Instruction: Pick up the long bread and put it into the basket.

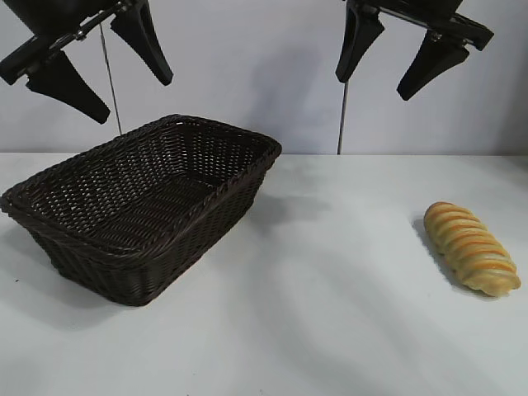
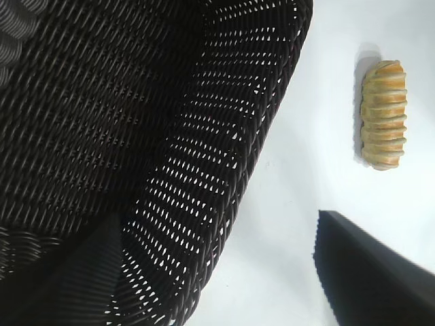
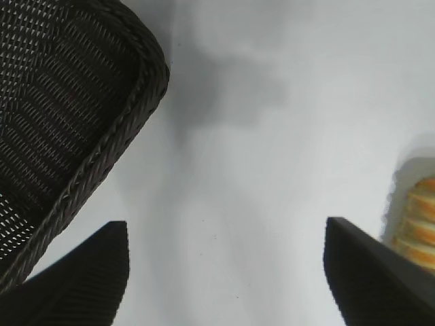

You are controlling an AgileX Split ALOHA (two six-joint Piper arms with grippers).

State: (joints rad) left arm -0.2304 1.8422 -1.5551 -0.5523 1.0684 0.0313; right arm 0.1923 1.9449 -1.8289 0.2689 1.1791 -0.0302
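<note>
on the white tabletop (image 1: pixel 330 313) the long bread (image 1: pixel 471 247) lies well apart from the basket (image 1: pixel 140 206) (nothing inside); left pincer (image 1: pixel 99 70) and right pincer (image 1: pixel 396 54) hang high, both wide open.

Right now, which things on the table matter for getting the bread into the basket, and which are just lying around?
Part of the job:
long bread, lying on the table at the right
basket, at the left, nothing in it
right gripper, open, raised, nearer the bread
left gripper, open, raised above the basket

Just lying about:
nothing else on the table
</note>
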